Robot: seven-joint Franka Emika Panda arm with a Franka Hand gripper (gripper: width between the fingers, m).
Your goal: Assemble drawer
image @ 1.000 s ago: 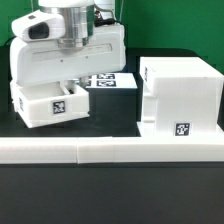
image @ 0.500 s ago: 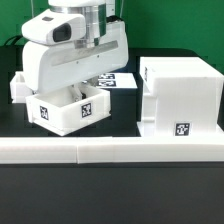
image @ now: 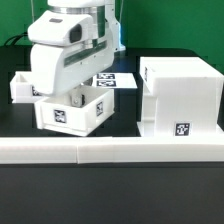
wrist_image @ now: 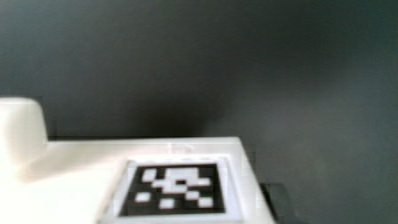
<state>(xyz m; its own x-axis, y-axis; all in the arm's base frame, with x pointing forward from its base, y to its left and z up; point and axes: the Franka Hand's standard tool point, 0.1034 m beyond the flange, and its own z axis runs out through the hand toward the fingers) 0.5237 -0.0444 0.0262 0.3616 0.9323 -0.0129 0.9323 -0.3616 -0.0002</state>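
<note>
View: exterior
Arm: the white arm [image: 65,50] leans down over the exterior view's left half of the black table [image: 122,106]. Its bulky wrist housing hides most of the hand.
Gripper: the gripper [image: 76,96] points down at the top edge of the near tray. The fingers are partly covered by the housing, but they are clamped on the tray's wall.
Near tray: the near tray [image: 72,113] is held by its wall in the gripper, open side up. Its tray tag [image: 60,116] faces the camera.
Far tray: the far tray [image: 22,87] lies to the exterior view's left of the gripper and farther back. It is partly behind the arm and apart from the near tray.
Casing: the casing [image: 180,90] stands upright, well off to the exterior view's right of the gripper. The casing tag [image: 181,129] is low on its front, and a strip of table separates it from the near tray.
Marker board: the marker board [image: 112,80] lies flat beyond the gripper, between arm and casing.
Border wall: the border wall [image: 110,150] runs across on the camera's side of the gripper.

View: wrist
Near tray: a white face with the blurred tray tag [wrist_image: 175,190] lies close under the camera.
Table: the dark surface [wrist_image: 214,60] fills the rest.
Unclear: a white rounded shape [wrist_image: 18,130] meets the tray's white, and I cannot tell what it is.
Gripper: its opening cannot be told here.
</note>
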